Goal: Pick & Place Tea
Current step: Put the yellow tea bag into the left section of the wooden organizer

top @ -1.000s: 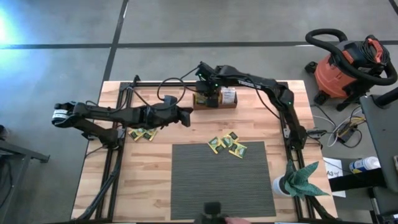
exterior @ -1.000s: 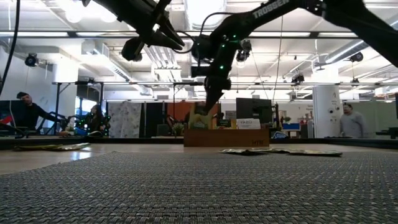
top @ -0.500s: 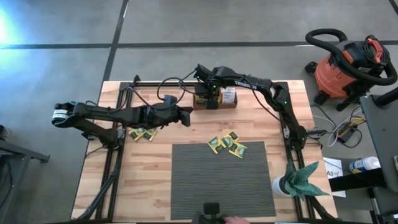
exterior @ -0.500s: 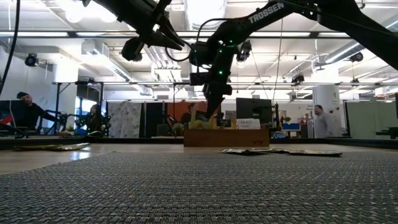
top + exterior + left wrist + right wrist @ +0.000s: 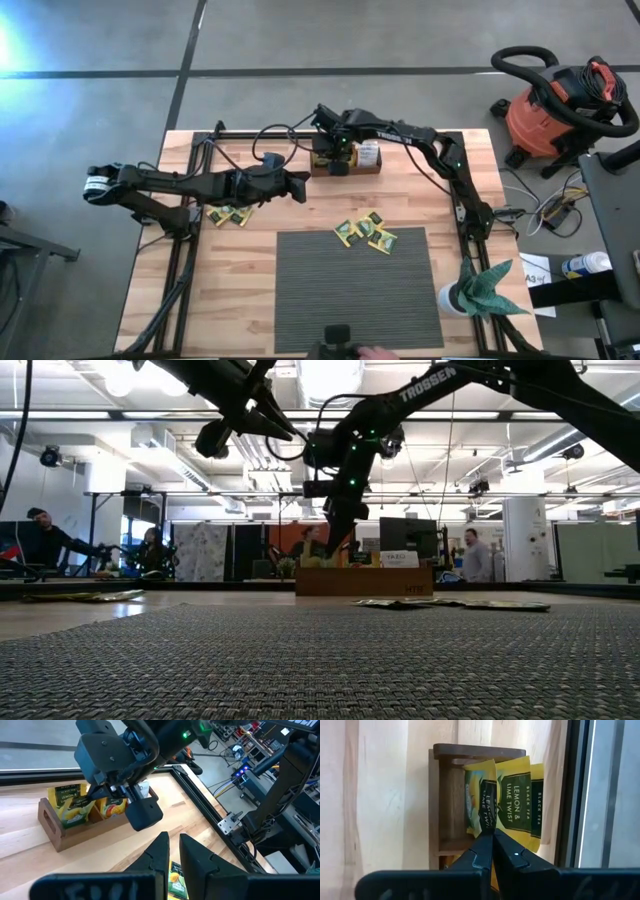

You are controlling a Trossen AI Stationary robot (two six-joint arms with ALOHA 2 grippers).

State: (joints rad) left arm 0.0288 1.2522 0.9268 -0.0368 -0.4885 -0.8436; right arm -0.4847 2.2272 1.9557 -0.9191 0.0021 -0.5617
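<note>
- Right gripper point(image 5: 492, 836) hangs over the end compartment of the brown wooden tray point(image 5: 445, 800); jaws pinched on a yellow-green lemon tea sachet point(image 5: 482, 805), other sachets standing just behind it.
- Lower straight, seat the sachet against the stack, then release; tilting risks snagging the wall.
- Right arm reaches long across, wrist pitched down.
- Left gripper point(image 5: 170, 851) waits mid-table, jaws near closed, empty; loose flat sachets point(image 5: 366, 234) lie beyond its tips.

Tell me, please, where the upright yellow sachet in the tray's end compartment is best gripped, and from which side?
Grip the yellow sachet by its free upper edge, coming from above, with one finger on each flat face. It stands on edge, and the wooden tray walls in its lower part, so only the top is reachable. The right gripper pinches it this way.
</note>
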